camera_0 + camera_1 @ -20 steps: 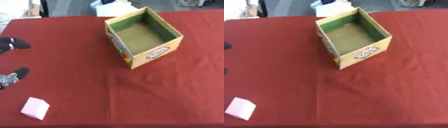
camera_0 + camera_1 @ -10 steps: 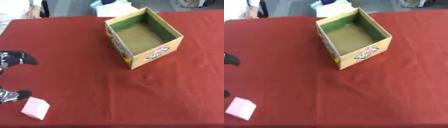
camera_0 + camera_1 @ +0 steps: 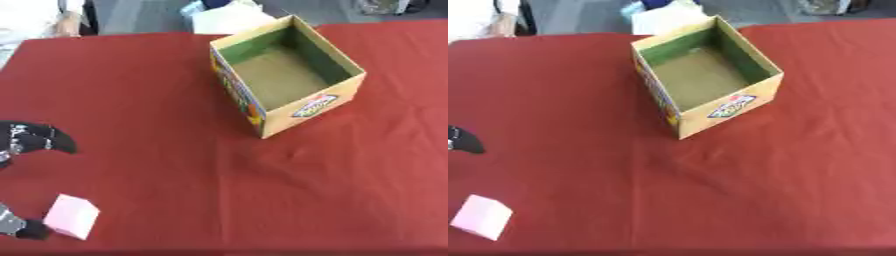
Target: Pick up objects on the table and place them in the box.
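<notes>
Open-topped yellow cardboard box (image 3: 289, 75) looks empty, nothing placed. Small pink block (image 3: 72, 216) lies well off its near-left corner; left hand (image 3: 35, 140) spread near it, holding nothing.

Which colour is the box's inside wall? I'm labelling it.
Green on the walls of the box, with a tan floor; the left eye view shows it best.
</notes>
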Tool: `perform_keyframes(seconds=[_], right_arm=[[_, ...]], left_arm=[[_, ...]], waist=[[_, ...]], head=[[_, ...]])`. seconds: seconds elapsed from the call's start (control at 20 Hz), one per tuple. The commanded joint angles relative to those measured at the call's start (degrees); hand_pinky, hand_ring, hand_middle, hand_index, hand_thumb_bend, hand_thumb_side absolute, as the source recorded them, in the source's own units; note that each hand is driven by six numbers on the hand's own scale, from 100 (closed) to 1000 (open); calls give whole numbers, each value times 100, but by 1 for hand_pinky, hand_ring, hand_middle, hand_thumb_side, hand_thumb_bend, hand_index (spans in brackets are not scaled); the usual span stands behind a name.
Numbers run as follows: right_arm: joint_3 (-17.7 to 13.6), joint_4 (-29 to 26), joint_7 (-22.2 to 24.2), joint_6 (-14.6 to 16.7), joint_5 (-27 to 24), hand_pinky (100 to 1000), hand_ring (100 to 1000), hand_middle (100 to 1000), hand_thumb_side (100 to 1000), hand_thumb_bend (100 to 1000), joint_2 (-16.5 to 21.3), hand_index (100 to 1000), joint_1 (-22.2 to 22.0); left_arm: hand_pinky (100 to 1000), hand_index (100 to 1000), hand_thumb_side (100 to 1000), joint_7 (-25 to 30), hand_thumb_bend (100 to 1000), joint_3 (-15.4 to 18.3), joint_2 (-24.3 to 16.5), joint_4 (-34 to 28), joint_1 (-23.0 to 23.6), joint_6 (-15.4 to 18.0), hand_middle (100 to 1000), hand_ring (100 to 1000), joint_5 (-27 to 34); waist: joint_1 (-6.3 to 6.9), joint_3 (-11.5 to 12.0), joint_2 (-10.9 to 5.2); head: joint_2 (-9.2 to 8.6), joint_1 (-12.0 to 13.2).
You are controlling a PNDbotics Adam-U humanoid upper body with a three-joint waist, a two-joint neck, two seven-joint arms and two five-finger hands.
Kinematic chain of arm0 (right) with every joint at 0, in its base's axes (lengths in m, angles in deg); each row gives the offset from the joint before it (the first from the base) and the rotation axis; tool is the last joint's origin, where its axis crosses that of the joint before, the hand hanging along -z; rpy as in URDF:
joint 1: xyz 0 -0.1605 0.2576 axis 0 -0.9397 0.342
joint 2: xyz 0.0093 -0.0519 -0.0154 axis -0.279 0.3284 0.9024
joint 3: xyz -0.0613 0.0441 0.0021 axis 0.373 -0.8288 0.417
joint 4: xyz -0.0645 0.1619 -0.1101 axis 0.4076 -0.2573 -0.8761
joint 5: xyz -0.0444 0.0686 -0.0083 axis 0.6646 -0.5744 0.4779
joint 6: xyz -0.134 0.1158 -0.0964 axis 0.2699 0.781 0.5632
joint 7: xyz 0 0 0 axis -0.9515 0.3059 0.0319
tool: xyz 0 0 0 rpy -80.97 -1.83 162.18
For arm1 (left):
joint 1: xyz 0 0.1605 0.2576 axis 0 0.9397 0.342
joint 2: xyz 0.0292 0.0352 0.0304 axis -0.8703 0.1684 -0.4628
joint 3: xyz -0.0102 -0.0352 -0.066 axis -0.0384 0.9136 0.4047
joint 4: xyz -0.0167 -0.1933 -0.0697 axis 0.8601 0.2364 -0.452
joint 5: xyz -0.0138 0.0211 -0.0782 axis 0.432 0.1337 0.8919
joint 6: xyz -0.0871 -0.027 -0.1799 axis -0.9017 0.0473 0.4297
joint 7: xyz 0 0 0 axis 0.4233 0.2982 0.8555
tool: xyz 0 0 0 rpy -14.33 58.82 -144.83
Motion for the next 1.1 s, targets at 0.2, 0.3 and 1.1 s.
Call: perform_keyframes(seconds=[0.2,0.3,1.1], right_arm=[[-36,-87,23,-3,5,846,767,729,1000,100,178,791,41],[-33,-87,26,-5,3,846,767,729,1000,100,172,791,46],[-22,-87,33,-3,-4,847,768,729,1000,100,159,791,51]], left_arm=[[840,892,660,309,734,14,-194,-79,-26,-28,803,821,124],[833,898,633,352,685,-47,-184,-79,4,-152,803,820,197],[851,965,209,686,329,-302,-163,-79,118,-1136,846,859,310]], waist=[[0,-8,-84],[-1,-21,-81],[-16,-60,-63]], head=[[18,-31],[9,-38],[-8,-132]])
